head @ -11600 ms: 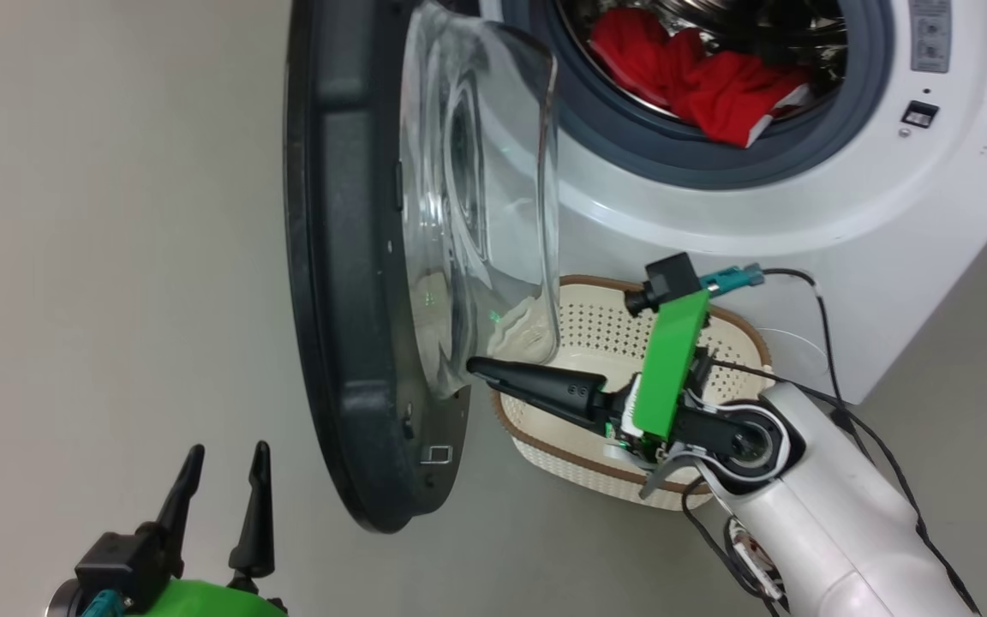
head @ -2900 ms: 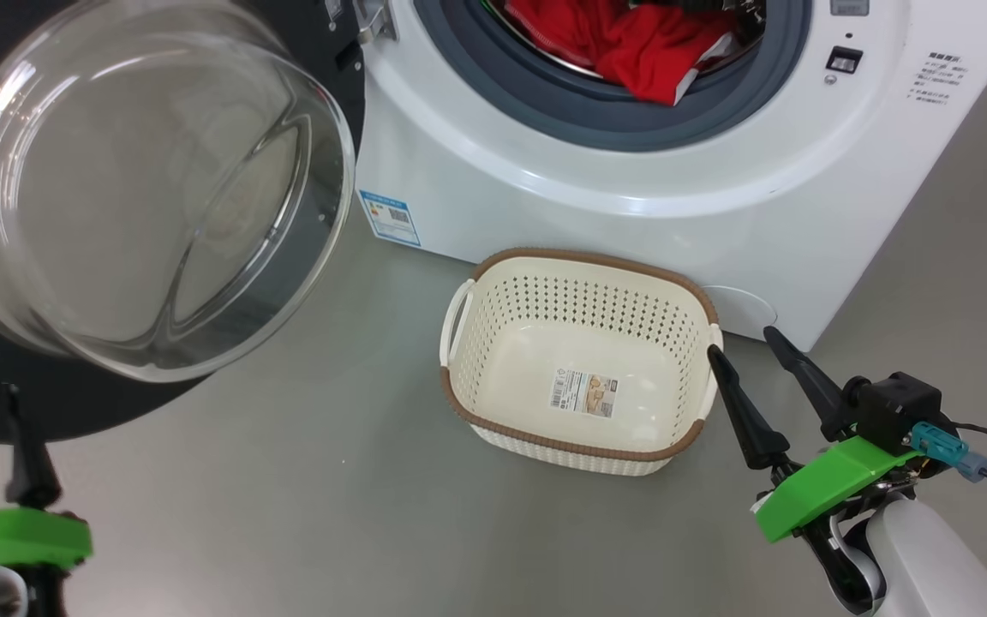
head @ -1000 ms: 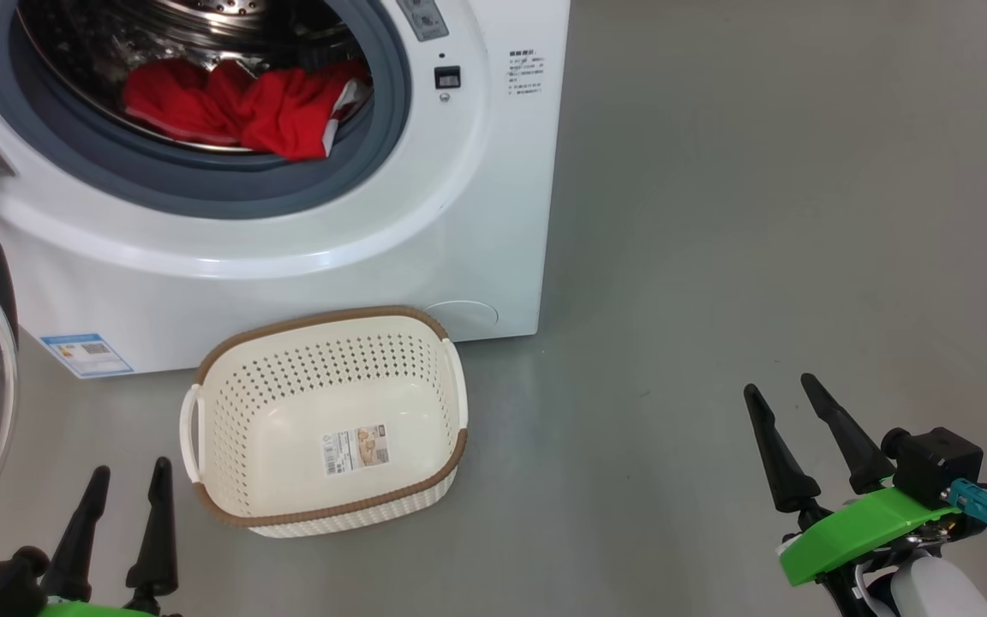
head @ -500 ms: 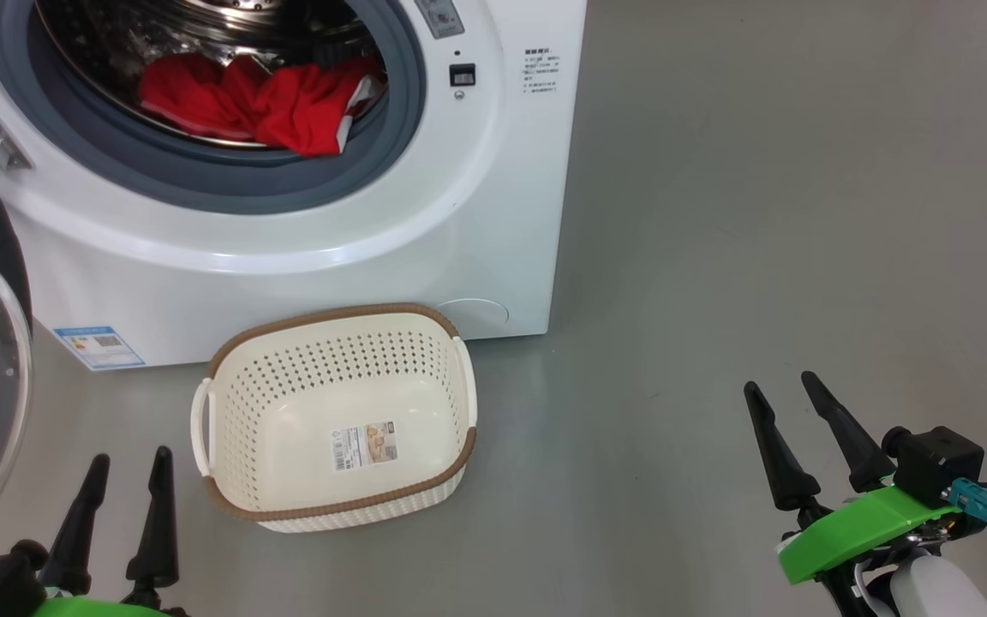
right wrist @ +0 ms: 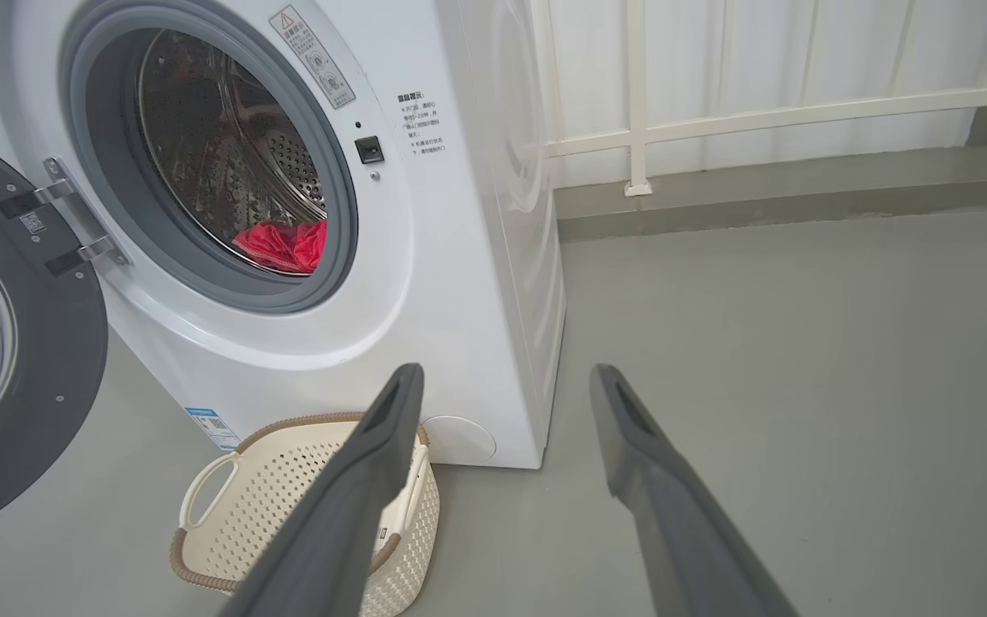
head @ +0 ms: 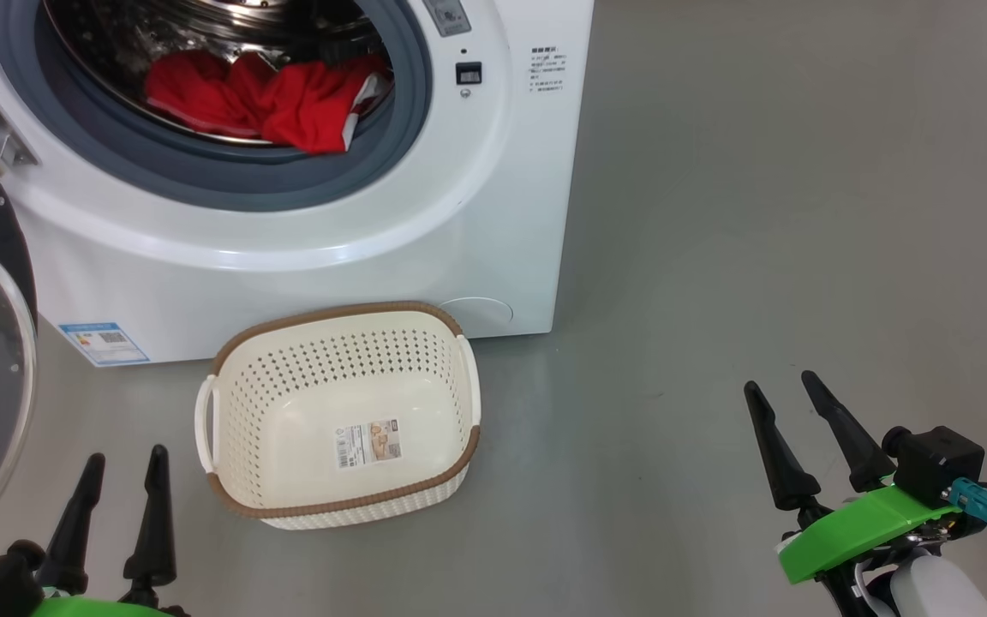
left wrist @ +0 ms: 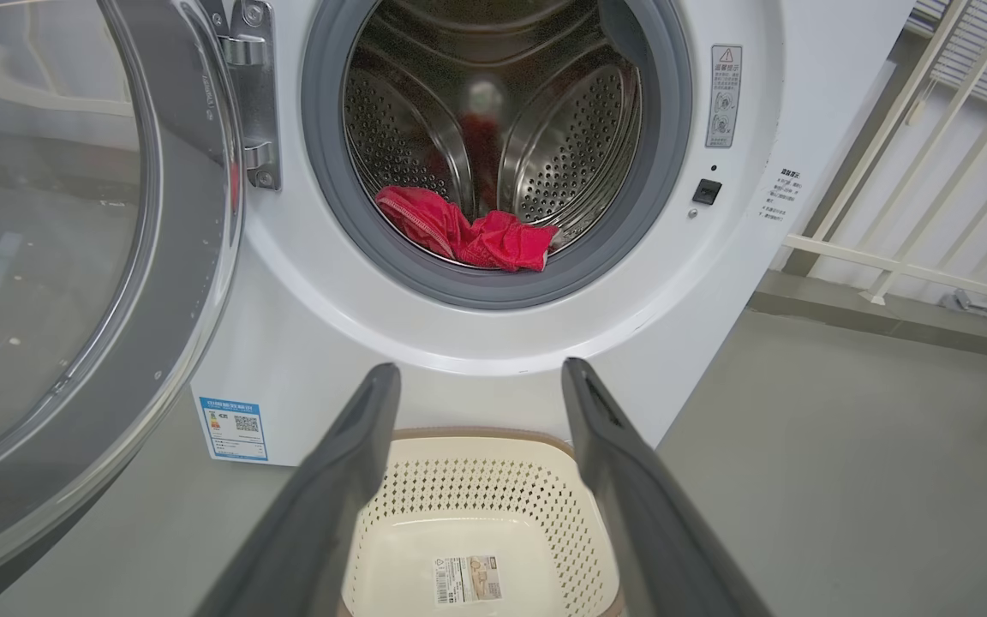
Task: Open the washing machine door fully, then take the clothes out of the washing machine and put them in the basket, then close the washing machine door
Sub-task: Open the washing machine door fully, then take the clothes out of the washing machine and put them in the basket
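Washing machine door point(left wrist: 74, 257) stands wide open on its hinges at my left, but every view crops it, so I never get its whole rim. The head view cuts off the top of the drum point(left wrist: 493, 128) and the upper part of the washing machine point(head: 288, 274). The red clothes point(head: 271, 94) lie bunched at the drum's front lip. Their lower edge hangs over the drum's rim onto the grey gasket point(head: 228, 184), and a bit of white trim shows at the right end. Printed text beside the opening and on the blue sticker point(head: 104, 341) is too small to read. The basket point(head: 331, 364) sits on the grey floor point(head: 759, 214) just in front of the machine, below the opening. It holds nothing but the paper label point(head: 369, 441) on its bottom. In the wrist views my own fingers cover part of it.

My left hand point(head: 127, 454) is at the lower left, its base cut by the frame edge. Its fingers are spread wide, holding and touching nothing, near the basket's left handle. My right hand point(head: 778, 381) is well apart from the basket over bare floor, also spread wide and holding nothing.
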